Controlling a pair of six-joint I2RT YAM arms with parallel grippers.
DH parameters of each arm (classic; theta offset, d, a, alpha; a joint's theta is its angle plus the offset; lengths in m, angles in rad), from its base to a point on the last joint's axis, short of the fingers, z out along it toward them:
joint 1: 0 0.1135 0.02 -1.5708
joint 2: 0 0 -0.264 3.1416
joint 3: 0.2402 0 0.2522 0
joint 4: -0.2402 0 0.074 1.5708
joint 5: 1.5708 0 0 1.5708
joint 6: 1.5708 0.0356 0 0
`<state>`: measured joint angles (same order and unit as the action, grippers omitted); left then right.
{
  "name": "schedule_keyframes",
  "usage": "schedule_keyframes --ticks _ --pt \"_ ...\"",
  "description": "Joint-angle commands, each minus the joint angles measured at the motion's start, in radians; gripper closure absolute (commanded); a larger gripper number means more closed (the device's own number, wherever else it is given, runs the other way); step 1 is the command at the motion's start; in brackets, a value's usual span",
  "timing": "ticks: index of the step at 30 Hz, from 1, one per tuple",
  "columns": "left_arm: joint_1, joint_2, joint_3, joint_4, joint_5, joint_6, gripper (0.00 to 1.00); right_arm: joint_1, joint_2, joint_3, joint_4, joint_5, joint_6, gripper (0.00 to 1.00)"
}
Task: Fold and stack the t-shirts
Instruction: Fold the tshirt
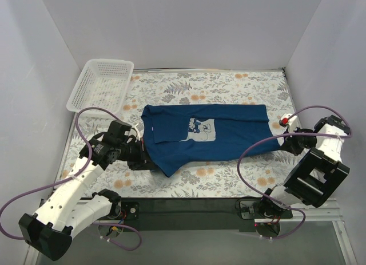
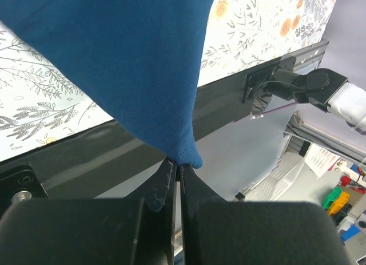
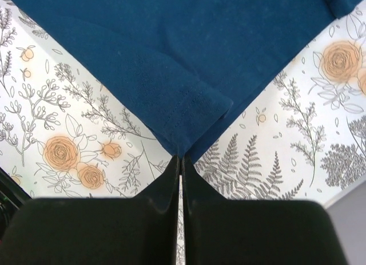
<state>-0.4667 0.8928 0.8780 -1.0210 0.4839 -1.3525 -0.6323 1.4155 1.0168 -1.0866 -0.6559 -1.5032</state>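
1. 1 navy t-shirt (image 1: 229, 142) lies crosswise on the floral bench (image 1: 229, 182), about mid-bench, print (image 1: 201, 129) facing up.
2. The collar end points to the left side and the hem end to the right. A flap of cloth is folded over near the collar.
3. The shirt's near-left corner is drawn out to a point towards the left arm. The rest lies mostly flat.
4. Left fingers (image 1: 143, 156): closed tight on that near-left corner. The left wrist view shows the fingers (image 2: 176, 172) pressed together, with a small tip of blue cloth pinched between their ends. From there the cloth spreads away, lifted off the bench at this corner.
5. Right fingers (image 1: 275, 140): closed at the shirt's right edge. The right wrist view shows the fingers (image 3: 181, 166) shut on a stitched hem corner, only its very tip caught. The cloth beyond lies on the bench.
6. The left arm is raised and the right arm is lower, 1 at each end of the shirt.
7. 1 white mesh basket (image 1: 100, 84) stands at the far-left corner of the bench, well apart from the shirt and both arms.
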Motion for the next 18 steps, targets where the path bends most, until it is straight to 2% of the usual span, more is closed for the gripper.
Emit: schedule_keyframes --ticks 1,9,18 --pt "0.005 -0.022 -0.02 -0.044 0.051 0.023 1.0 -0.036 -0.029 0.0 -0.024 0.032 -0.038 0.99" --pt "0.005 -0.032 -0.174 0.036 0.108 -0.019 1.0 -0.073 -0.03 -0.012 -0.032 0.081 -0.086 0.99" --pt "0.005 -0.014 -0.171 0.024 0.102 -0.008 1.0 -0.101 0.0 -0.017 -0.032 0.099 -0.123 0.99"
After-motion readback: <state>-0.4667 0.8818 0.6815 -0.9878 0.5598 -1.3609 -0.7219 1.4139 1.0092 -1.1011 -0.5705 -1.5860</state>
